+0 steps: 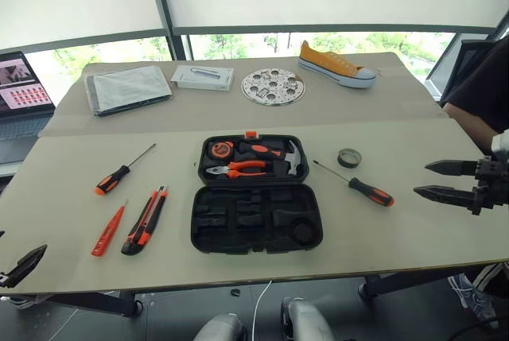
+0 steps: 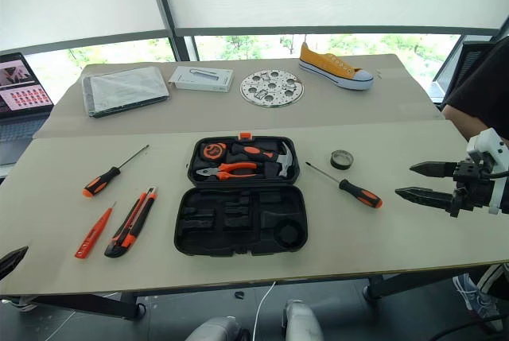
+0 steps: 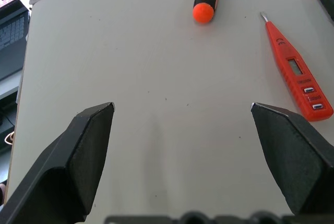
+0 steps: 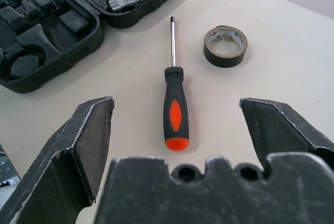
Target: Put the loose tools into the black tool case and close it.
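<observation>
The black tool case [image 1: 200,234] lies open in the middle of the table, orange-handled tools in its far half and bare slots in its near half. Left of it lie a black-and-orange screwdriver [image 1: 119,172], a slim orange tester screwdriver [image 1: 107,231] and an orange-black utility knife [image 1: 145,220]. To its right are a second screwdriver [image 1: 362,187] and a small black tape roll [image 1: 349,158]. My right gripper [image 1: 421,180] hovers open past that screwdriver's handle [image 4: 176,114]. My left gripper [image 3: 182,109] stands open at the table's near left corner, short of the tester [image 3: 295,70].
Along the far side lie a grey folded cloth [image 1: 127,89], a white box [image 1: 203,77], a round perforated disc [image 1: 273,87] and a yellow sneaker [image 1: 336,64]. A laptop [image 1: 20,87] sits off the far left. A person's dark sleeve [image 1: 481,94] shows at the right edge.
</observation>
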Motion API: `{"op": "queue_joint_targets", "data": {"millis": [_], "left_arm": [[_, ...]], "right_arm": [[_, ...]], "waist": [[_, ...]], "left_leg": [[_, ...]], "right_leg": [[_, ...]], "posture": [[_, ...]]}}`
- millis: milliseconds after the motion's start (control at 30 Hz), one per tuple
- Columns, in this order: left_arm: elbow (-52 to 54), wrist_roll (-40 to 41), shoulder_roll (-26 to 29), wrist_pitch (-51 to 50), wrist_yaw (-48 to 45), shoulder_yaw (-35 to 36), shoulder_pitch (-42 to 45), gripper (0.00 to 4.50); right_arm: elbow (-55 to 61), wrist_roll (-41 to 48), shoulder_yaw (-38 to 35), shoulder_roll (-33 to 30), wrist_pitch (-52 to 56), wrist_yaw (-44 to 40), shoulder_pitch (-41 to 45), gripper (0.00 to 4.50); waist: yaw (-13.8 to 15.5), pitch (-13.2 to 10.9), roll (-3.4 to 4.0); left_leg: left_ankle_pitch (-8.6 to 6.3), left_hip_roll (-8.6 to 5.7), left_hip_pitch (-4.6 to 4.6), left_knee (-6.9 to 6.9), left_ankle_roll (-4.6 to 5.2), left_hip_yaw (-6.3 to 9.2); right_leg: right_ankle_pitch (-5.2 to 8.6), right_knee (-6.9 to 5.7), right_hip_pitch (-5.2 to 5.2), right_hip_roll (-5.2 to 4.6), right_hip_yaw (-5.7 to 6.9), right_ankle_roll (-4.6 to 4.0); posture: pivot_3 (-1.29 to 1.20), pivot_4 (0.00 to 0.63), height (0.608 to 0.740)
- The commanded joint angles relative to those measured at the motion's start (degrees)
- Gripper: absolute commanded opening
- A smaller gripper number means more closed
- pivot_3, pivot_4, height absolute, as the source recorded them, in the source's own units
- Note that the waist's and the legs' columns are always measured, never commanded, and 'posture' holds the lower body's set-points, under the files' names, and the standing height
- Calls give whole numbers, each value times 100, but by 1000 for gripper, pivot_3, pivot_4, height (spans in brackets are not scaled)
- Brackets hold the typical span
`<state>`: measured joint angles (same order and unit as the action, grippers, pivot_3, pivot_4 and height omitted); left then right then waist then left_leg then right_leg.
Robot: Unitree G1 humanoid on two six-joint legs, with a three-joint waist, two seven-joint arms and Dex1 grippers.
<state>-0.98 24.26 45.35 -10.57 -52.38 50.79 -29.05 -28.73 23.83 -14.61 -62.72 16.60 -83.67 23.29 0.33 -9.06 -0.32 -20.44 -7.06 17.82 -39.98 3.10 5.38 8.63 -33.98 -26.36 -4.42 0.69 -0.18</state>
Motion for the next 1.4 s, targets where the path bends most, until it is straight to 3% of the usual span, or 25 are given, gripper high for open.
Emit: {"op": "queue_joint_targets", "data": {"millis": [33, 200, 433, 667, 1000, 1100, 1367, 1400], "left_arm": [[274, 24, 63, -187, 150, 117, -14, 4500], [786, 229, 235, -1125, 415, -176, 235, 4500], [447, 214, 1107, -2222, 547, -1215, 1688, 4500], [-1582, -775, 1545, -1605, 238, -3259, 4044, 4500], [-4225, -1873, 1062, -783, 41, -4701, 6156, 4500], [-4763, -2001, 931, -567, -88, -4840, 6435, 3833], [-5289, -2065, 884, -16, -257, -4810, 6817, 876], [-5247, -2026, 906, 38, -315, -4770, 6882, 865]], "right_arm": [[-45, 48, -213, -38, -216, 1, 37, 4473], [55, -16, -216, 4, -445, 153, -2, 4473], [1777, 529, -298, 155, 253, 387, -240, 4473], [4003, 1365, -245, 420, 1188, 912, -410, 4473], [5377, 1911, -33, 675, 1679, 1649, -43, 4473], [5586, 2016, 27, 725, 1798, 1868, 44, 4500], [5738, 1970, 7, 709, 1813, 2114, -222, 4500], [5746, 1942, -20, 695, 1795, 2133, -309, 4500]], "waist": [[1, 0, 0], [14, 0, 0], [30, 0, 2], [2, 0, 6], [17, 1, -3], [27, 2, -4], [20, 4, -7], [23, 4, -8]], "left_leg": [[0, 0, 0, 0, 0, 0], [0, -1, 0, 0, 0, 0], [6, -1, -3, -3, -10, 4], [8, -3, -4, 2, -13, 4], [33, -19, 59, -23, 33, 3], [33, -20, 61, -31, 34, 4], [36, -9, 57, -55, 29, 2], [36, -7, 57, -56, 28, 2]], "right_leg": [[0, 0, 0, 0, 0, 0], [0, 0, 1, -1, -1, 0], [-3, -11, 1, 1, 1, -5], [-6, -7, -7, 9, 9, -10], [-14, -10, -77, 3, 31, -20], [-16, -11, -77, 1, 40, -23], [-26, -24, -63, 0, 15, -30], [-26, -25, -63, 0, 11, -30]], "posture": [[0, 150, 737], [0, 150, 737], [0, 150, 737], [0, 150, 737], [0, 150, 737], [0, 150, 737], [0, 150, 737], [0, 150, 737]]}}
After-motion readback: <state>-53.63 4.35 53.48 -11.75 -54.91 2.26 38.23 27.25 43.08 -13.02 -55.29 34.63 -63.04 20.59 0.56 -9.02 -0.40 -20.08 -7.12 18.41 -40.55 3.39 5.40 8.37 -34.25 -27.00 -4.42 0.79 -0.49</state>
